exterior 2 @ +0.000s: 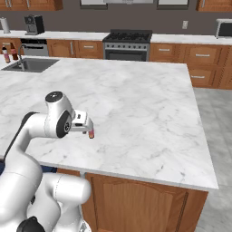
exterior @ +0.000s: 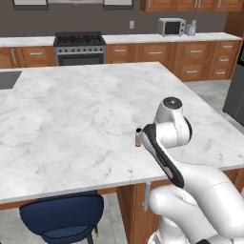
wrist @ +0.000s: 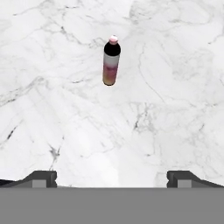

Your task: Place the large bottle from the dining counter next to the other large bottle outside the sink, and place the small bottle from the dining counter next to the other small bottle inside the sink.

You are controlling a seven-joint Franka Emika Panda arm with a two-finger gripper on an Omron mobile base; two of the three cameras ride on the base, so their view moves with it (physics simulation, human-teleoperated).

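Even, bright rendered light on the counter (exterior: 71, 109); faint shadows, no glare, slightly soft and pixelated throughout.

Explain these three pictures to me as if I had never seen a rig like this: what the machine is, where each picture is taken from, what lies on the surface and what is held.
The machine is a white robot arm with dark joints on a driving base, in a rendered kitchen. Two pictures come from cameras on the base, behind the arm to its left and right, looking over it. The third comes from a camera on the hand, looking along the tool, whose two dark finger tips stand wide apart and hold nothing. On the broad white grey-veined marble island top stands one small upright bottle with a pale cap, dark shoulder and reddish band, beside the arm near the counter's edge. Far back in the right base view are a dark recessed sink with a curved tap and bottles beside it.
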